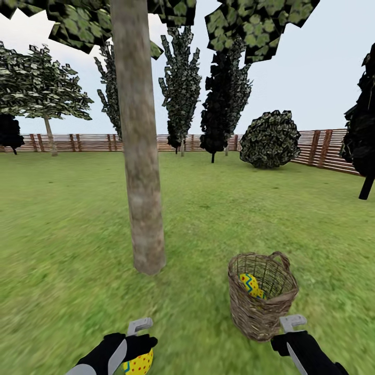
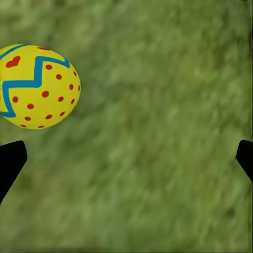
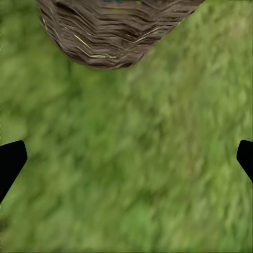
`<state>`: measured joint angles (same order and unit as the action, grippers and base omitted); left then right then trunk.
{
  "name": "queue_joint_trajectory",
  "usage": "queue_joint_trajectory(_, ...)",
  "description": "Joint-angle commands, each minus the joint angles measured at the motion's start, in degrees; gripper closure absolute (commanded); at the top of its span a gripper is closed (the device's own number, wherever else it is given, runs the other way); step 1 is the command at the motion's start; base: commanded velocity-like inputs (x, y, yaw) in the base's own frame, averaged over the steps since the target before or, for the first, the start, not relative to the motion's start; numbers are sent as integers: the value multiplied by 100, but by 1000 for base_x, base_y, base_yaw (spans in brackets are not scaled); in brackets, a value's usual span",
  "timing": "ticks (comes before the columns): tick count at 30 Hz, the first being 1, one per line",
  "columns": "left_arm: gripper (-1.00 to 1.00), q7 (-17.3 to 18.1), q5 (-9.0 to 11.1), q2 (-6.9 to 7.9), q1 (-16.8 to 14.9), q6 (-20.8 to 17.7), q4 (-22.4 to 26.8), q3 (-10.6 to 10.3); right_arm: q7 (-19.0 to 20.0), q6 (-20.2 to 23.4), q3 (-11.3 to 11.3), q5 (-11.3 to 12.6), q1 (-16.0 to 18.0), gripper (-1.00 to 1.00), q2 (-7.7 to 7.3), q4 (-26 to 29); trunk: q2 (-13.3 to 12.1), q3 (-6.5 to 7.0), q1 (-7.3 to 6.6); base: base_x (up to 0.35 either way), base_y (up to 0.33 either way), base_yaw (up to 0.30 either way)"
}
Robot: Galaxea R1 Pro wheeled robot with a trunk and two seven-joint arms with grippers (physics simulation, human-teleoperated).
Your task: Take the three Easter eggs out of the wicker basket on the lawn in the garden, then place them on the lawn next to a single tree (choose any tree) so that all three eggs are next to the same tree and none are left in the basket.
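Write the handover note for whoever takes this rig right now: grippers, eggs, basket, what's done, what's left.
Left gripper: open, over the lawn, one egg lying off to its side.
Right gripper: open, empty, beside the wicker basket.
The basket stands on the grass near the thick-trunked tree; at least one patterned egg shows inside.
Done: one egg out.
Left: empty the basket, put all three eggs by that tree.
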<state>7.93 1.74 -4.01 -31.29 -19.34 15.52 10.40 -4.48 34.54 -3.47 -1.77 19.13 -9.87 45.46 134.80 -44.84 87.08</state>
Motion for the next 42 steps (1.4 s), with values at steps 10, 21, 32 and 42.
queue_joint_trajectory(10, -100, 7, -14, -19, 0, -44, 12, 24, -18, 36, -22, -16, 3, -100, -15, 7, -400, 173, -221, 0, -42, 1)
queue_joint_trajectory(21, -100, 7, -15, -21, 0, -44, 4, 23, -18, 36, -22, -16, 3, -100, -15, 7, -841, 371, -463, 0, -297, 0)
queue_joint_trajectory(32, -100, 7, -17, -21, 0, -44, 3, 23, -18, 36, -22, -16, 3, -100, -15, 7, -1282, 568, -705, 0, -307, 0)
queue_joint_trajectory(42, -100, -1, -19, 6, 0, -44, 14, 23, -18, 37, -22, -16, 3, -100, -15, 7, -1683, 748, -924, 0, -307, 0)
